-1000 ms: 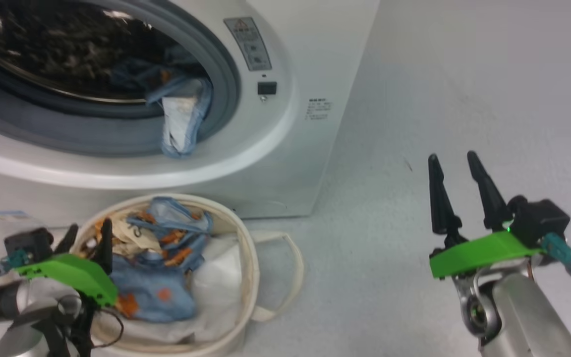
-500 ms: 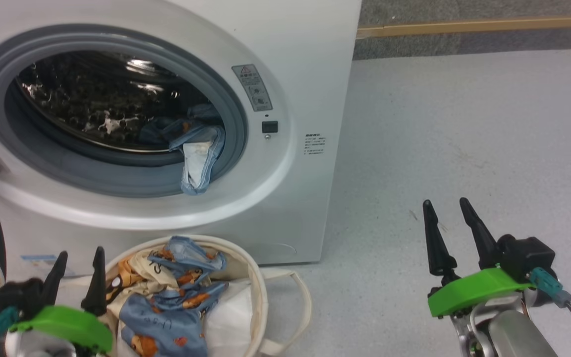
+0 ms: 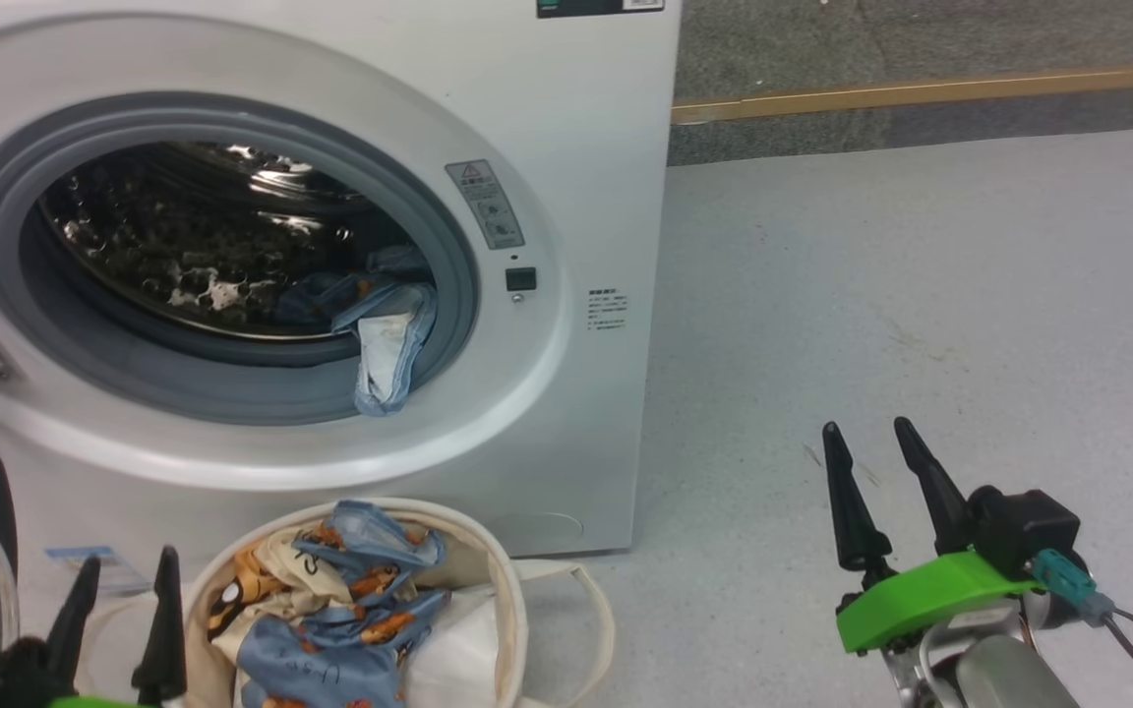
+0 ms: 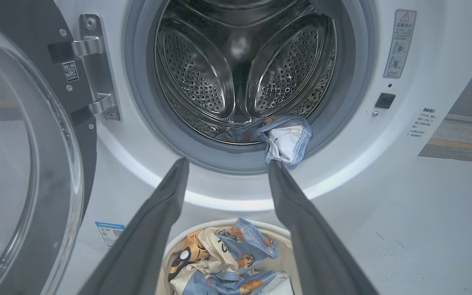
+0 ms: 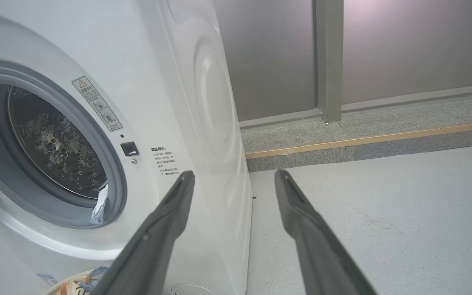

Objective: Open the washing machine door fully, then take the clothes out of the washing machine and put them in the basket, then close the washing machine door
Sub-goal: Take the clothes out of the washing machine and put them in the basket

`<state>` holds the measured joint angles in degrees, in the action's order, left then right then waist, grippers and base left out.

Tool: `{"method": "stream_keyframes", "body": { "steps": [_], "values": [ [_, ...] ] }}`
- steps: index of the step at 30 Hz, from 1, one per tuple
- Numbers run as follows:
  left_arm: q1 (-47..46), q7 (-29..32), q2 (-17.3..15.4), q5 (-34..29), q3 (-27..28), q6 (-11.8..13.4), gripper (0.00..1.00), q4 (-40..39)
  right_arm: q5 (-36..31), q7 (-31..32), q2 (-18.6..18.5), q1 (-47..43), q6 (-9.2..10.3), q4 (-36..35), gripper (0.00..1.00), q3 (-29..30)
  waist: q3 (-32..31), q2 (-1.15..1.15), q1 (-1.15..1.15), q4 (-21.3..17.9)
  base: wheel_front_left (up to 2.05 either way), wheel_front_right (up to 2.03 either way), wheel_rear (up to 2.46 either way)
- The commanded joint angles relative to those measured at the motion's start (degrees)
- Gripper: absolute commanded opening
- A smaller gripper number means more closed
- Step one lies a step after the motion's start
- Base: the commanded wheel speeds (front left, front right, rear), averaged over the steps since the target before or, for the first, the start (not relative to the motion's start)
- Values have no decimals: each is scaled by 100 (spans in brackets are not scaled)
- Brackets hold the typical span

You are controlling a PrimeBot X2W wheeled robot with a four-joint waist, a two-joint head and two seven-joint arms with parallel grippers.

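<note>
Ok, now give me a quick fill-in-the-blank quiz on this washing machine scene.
1. The washing machine door stands ____.
2. One blue garment hangs out of the washing machine; the other clothes lie in the ____.
3. The left gripper and right gripper have their fingers apart, holding ____.
Missing words: open; basket; nothing.

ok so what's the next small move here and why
Probably reach the open left end effector forward to the garment hanging out of the drum: the door is open, the basket already holds some, and this one is left inside.
</note>
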<state>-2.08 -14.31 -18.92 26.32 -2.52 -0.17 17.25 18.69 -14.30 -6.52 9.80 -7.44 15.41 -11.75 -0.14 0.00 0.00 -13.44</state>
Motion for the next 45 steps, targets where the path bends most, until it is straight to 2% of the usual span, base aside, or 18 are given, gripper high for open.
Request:
{"method": "stream_keyframes", "body": {
  "steps": [1, 8, 45],
  "values": [
    [-118, -32, -235, -29, 274, 52, 100, -271, 32, -70, 8, 108, -5, -186, 100, -147, -20, 0, 0, -41, 0, 0, 0],
    [-9, 52, -246, 82, 345, 125, 100, -560, 58, -70, 2, 125, -5, -152, 100, -222, -26, 0, 0, -71, 0, 0, 0],
    [-229, 144, -340, 206, 194, 121, 100, -475, 55, -70, 15, 198, -5, -133, 100, -237, 113, 0, 0, -115, 0, 0, 0]
  ]
}}
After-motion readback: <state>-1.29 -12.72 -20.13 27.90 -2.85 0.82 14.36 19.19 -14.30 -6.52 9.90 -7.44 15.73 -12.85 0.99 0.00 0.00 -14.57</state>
